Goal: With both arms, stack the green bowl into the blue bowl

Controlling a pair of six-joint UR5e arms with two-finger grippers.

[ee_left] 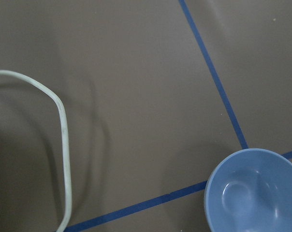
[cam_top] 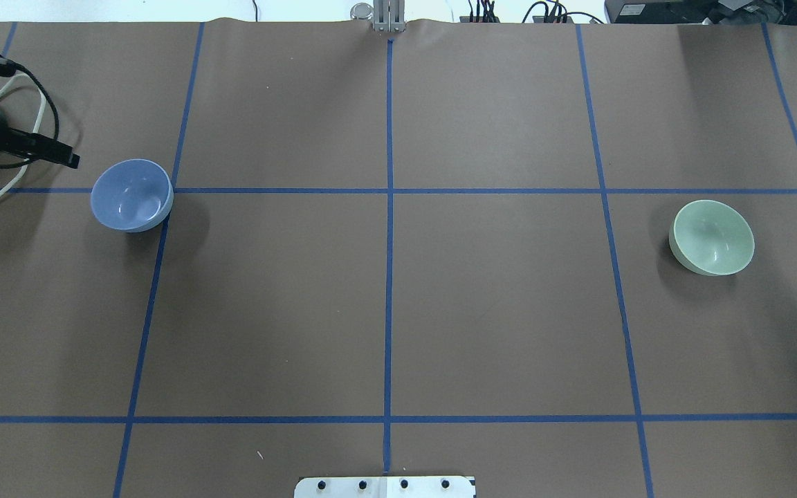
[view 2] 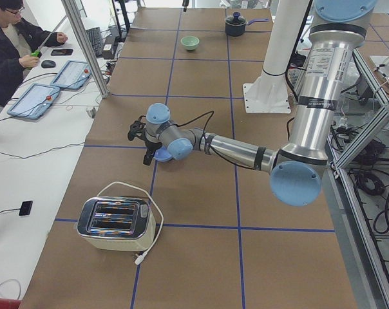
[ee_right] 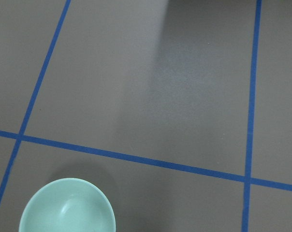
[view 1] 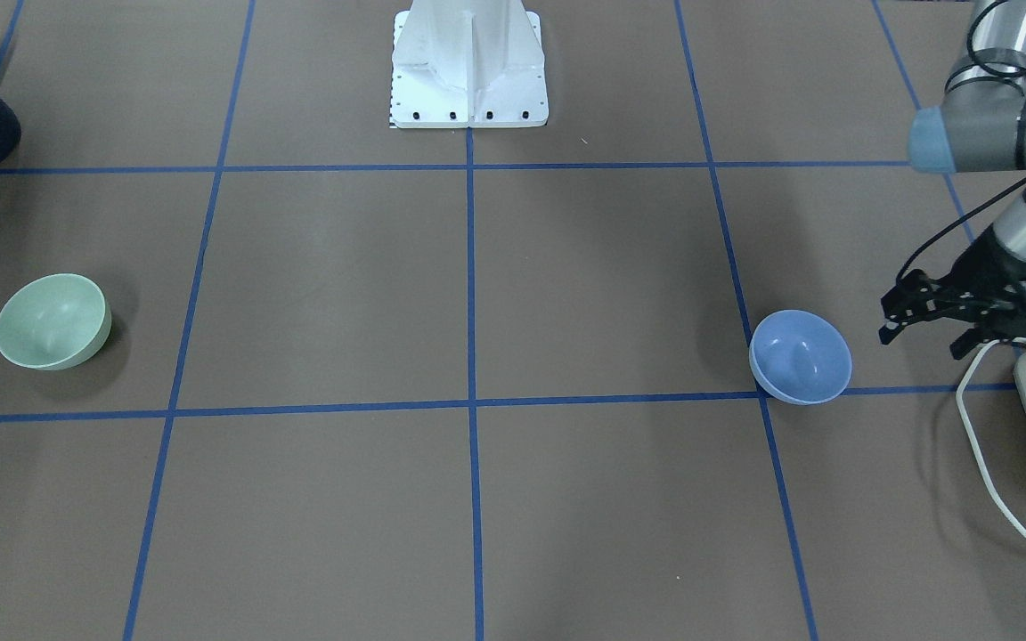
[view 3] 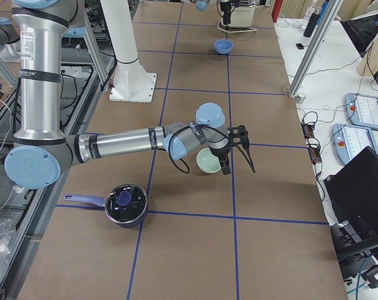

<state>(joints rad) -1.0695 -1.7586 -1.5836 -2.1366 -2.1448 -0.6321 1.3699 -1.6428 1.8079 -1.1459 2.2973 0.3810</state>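
Observation:
The blue bowl [view 1: 801,356] stands upright on the brown table near a tape crossing; it also shows in the overhead view [cam_top: 131,195] and the left wrist view [ee_left: 255,191]. My left gripper [view 1: 923,343] hangs open and empty just beside it, on its outer side, not touching. The green bowl [view 1: 52,322] stands upright at the far other end, and shows in the overhead view [cam_top: 712,237] and the right wrist view [ee_right: 67,207]. My right gripper [view 3: 238,165] hovers next to the green bowl; it is open.
A toaster [view 2: 115,223] with a white cable [view 1: 994,481] stands behind the left gripper. A dark pot [view 3: 123,203] with a lid sits near the right arm. The white pedestal [view 1: 468,67] stands at the robot's side, midway along the table.

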